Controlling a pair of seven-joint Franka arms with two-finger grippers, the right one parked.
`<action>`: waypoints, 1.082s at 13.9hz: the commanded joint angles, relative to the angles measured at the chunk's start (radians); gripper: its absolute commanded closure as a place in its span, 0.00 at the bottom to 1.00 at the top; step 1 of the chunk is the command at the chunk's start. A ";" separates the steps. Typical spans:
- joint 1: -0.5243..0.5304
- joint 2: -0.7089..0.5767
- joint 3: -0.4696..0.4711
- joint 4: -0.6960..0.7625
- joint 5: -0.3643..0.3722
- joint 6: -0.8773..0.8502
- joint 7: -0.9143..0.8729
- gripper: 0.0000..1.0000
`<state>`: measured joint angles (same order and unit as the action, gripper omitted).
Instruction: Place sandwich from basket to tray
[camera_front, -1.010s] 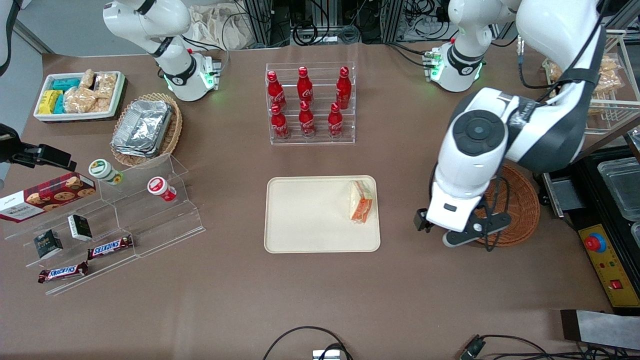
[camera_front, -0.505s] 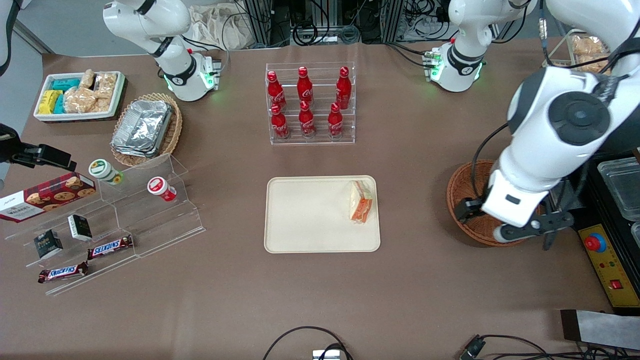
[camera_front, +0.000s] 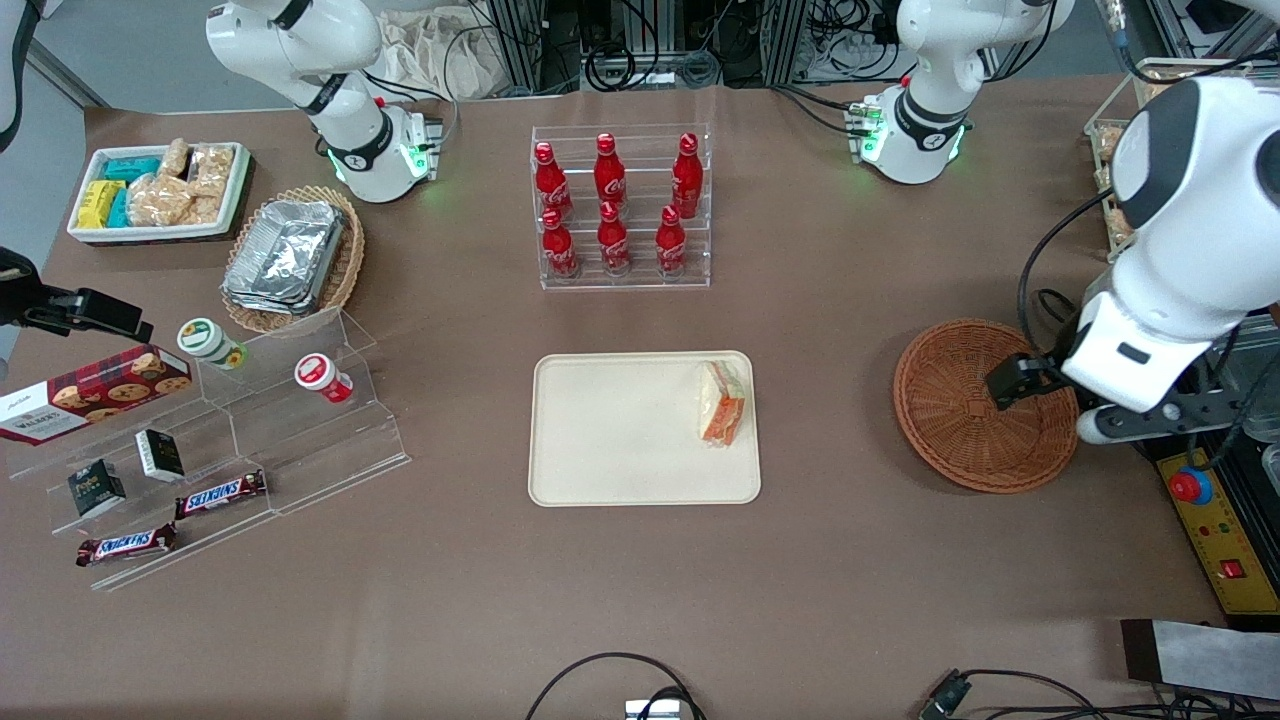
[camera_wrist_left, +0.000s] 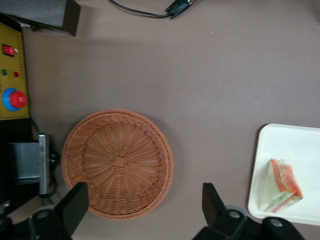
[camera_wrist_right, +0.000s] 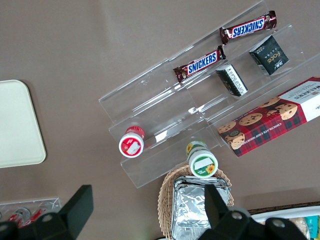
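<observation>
The sandwich (camera_front: 722, 403) (camera_wrist_left: 281, 185), a wrapped wedge with an orange and green edge, lies on the cream tray (camera_front: 620, 440) (camera_wrist_left: 295, 142), near the tray's edge toward the working arm's end. Nothing lies in the round reddish-brown wicker basket (camera_front: 960, 425) (camera_wrist_left: 117, 160), which stands beside the tray. My gripper (camera_front: 1130, 422) (camera_wrist_left: 142, 200) hangs above the table at the basket's rim, on the side away from the tray. It is open, its black fingers (camera_wrist_left: 75, 202) spread wide with nothing between them.
An acrylic rack of red cola bottles (camera_front: 620, 205) stands farther from the camera than the tray. A yellow control box with a red button (camera_front: 1190, 487) (camera_wrist_left: 12, 99) sits beside the basket. A stepped acrylic display (camera_front: 230, 440), a foil-container basket (camera_front: 290, 255) and a white snack bin (camera_front: 160, 190) lie toward the parked arm's end.
My arm has swung off the basket toward the working arm's end of the table, uncovering most of the basket. The sandwich has stayed put on the tray.
</observation>
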<state>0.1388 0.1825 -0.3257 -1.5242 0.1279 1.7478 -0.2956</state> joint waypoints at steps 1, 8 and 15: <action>-0.059 -0.122 0.118 -0.097 -0.040 -0.007 0.096 0.00; -0.073 -0.227 0.231 -0.091 -0.071 -0.137 0.283 0.00; -0.073 -0.278 0.254 -0.088 -0.116 -0.159 0.320 0.00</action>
<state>0.0807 -0.0703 -0.0885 -1.5909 0.0362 1.5963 0.0038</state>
